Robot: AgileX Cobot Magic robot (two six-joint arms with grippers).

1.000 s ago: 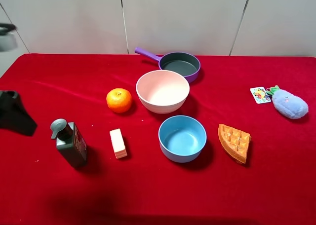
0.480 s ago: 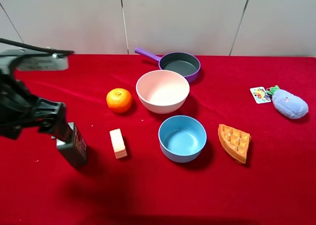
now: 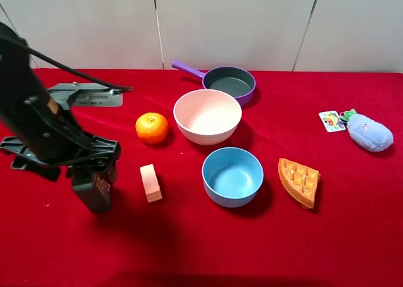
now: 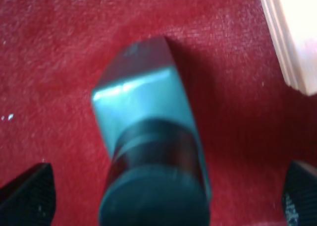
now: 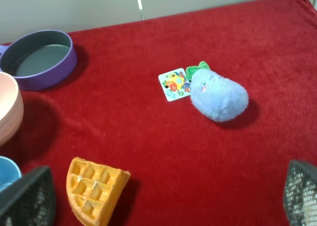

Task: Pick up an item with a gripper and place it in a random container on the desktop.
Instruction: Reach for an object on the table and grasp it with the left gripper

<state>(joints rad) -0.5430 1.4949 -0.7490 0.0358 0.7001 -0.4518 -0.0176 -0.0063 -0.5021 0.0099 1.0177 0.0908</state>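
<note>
Red velvet-like cloth covers the desktop [image 3: 208, 255], and everything else sits on it. The left arm is the biggest thing over it, reaching above the near left part, with its gripper [image 3: 93, 168] lowered around the pump bottle [image 3: 94, 191]. In the left wrist view the jaws stand wide apart, one fingertip [image 4: 27, 196] on each side of the bottle [image 4: 143, 102]. Bare cloth shows between each tip and the bottle, so the claw holds nothing yet. That view is blurred, so I cannot tell how far down the bottle the tips reach.

The pink bowl [image 3: 208, 116] stands near the middle of the cloth, well apart from the bottle. The purple pan [image 3: 230, 82] is behind it and the blue bowl [image 3: 232, 176] in front. The right gripper [image 5: 163, 201] is likewise spread wide and empty, looking over the far right side.

Smaller things make the trouble. The bottle is narrow and stands on soft cloth, so if one finger meets it first it may tip or skid. If the claw closes on the pump head and not the body, the bottle is likely to swing or slip out on the lift. The orange [image 3: 152, 128] lies roughly between the bottle and the pink bowl, and the cream block [image 3: 150, 182] sits just beside the bottle. A low carry could knock either one, and a release short of the rim would drop the bottle outside the bowl.
</note>
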